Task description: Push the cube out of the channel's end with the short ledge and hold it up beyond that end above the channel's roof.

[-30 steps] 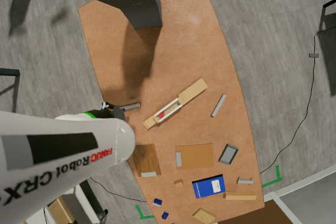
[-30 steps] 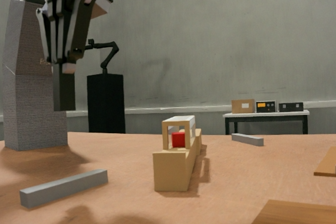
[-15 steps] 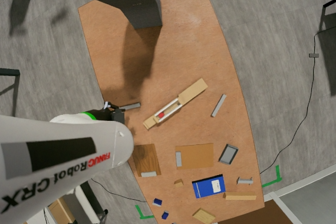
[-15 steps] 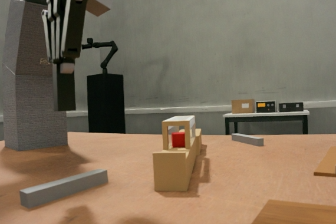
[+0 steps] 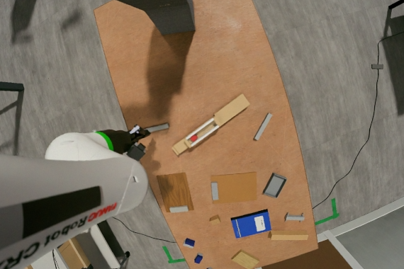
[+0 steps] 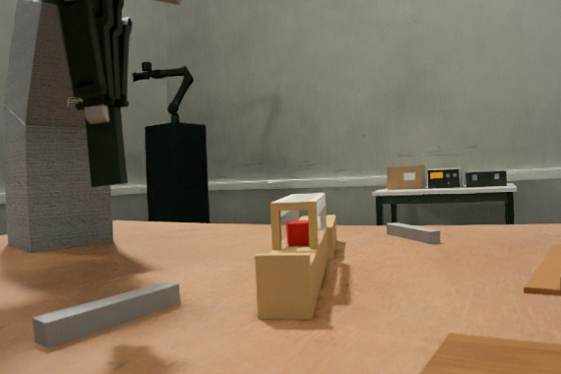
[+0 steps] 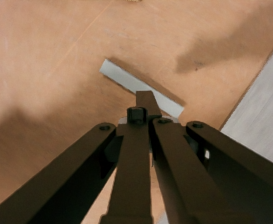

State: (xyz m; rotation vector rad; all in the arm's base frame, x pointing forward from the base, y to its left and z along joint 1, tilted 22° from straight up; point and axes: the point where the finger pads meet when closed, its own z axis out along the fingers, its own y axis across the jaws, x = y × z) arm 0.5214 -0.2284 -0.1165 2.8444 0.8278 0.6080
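The red cube (image 5: 193, 138) sits inside the white-roofed wooden channel (image 5: 203, 132) near its lower-left end, where a short tan ledge (image 5: 180, 147) sticks out. In the side view the cube (image 6: 297, 233) shows through the channel's open frame (image 6: 298, 220), behind the ledge block. A grey bar (image 5: 156, 128) lies flat on the mat left of the channel; it also shows in the side view (image 6: 105, 313) and in the wrist view (image 7: 139, 93). My gripper (image 5: 142, 132) (image 6: 105, 179) is shut and empty, pointing down high above this bar, its tips (image 7: 147, 99) over the bar's near end.
A second grey bar (image 5: 263, 126) lies right of the channel. Wooden boards (image 5: 175, 191) (image 5: 234, 187), a grey tray (image 5: 274, 185), a blue book (image 5: 251, 223) and small blocks lie toward the mat's lower part. The grey robot pedestal (image 5: 166, 1) stands at the top.
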